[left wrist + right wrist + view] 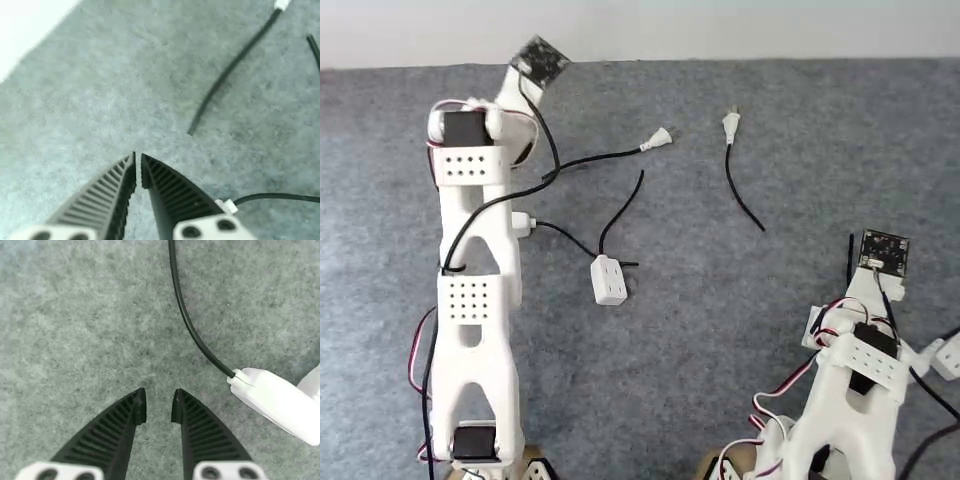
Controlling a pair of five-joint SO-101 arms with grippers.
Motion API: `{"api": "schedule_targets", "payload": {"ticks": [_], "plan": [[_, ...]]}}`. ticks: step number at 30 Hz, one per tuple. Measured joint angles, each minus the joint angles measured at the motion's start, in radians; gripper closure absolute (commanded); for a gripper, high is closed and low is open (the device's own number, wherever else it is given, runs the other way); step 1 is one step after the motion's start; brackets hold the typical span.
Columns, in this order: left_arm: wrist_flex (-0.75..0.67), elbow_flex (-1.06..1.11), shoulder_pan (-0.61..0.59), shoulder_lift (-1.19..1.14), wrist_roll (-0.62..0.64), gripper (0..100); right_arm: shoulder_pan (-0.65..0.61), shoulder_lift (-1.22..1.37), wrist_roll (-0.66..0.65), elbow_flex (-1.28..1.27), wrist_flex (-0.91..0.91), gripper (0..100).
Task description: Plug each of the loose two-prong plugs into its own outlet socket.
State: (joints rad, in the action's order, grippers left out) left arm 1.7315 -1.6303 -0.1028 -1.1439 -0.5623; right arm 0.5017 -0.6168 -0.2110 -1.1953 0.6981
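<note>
Plugs are lying loose on the grey desk: one white plug on a short black cord near the far edge, and a second plug near it trailing a short cord. Outlet block is sitting mid-desk, well apart from both. Plug bodies are likely light, hard plastic, small and a bit slick. The cords are looking limp, so gripping a cord would be letting the plug swing. Better to be pinching the plug body across its flat sides, leaving the prongs free. The outlet block is probably light too and may be sliding under the push, so it is needing bracing. Left gripper is hovering over bare felt, jaws almost pressed together, holding nothing. Right gripper is hanging low beside a white block with its own cord, jaws slightly spread, empty.
</note>
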Motion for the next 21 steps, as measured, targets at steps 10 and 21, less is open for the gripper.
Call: {"api": "schedule_targets", "payload": {"ticks": [10, 21], "plan": [[-0.044, -0.002, 0.014, -0.046, 0.130, 77, 0.000, 0.000, 0.000, 0.000, 0.000, 90.9], [-0.241, 0.000, 0.014, -0.293, 0.072, 77, 0.000, 0.000, 0.000, 0.000, 0.000, 90.9]]}}
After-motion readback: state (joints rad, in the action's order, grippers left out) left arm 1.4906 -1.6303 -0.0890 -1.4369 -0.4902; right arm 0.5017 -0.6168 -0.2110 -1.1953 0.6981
